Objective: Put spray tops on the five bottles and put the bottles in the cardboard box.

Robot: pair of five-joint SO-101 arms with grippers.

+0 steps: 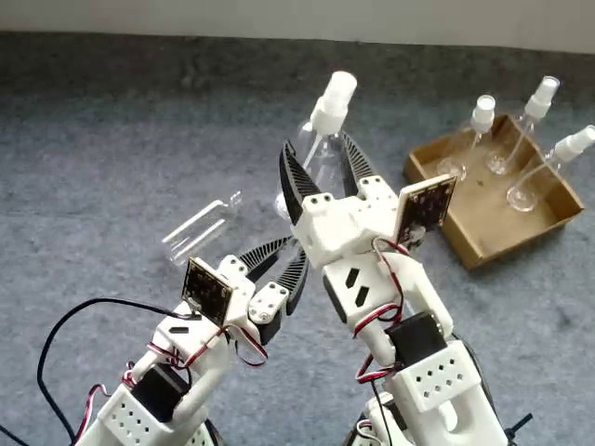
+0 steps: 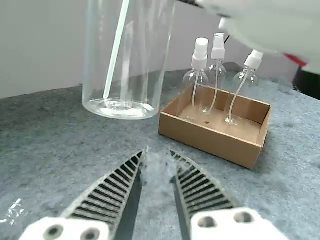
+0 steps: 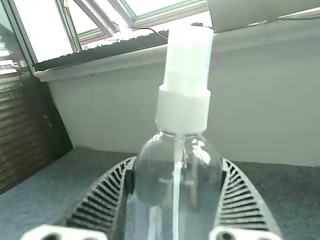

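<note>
Your right gripper is clamped on the round body of a clear plastic bottle. The black ribbed fingers press against both of its sides and hold it raised off the table. A white spray top sits on this held bottle's neck, and its thin dip tube runs down inside the body. Your left gripper is lower, just below the base of the held bottle. Its two ribbed fingers stand slightly apart with nothing between them, only the grey felt-like table cover behind the gap. Near that gripper but not touching it, a second clear bottle with a bare open neck lies on its side on the cover. Off to the far side of your right arm, well apart from both grippers, a shallow brown cardboard box rests flat on the table. Three clear bottles with white spray tops are in it, standing close together along its far wall. In the high view they lean toward the box's far edge.
</note>
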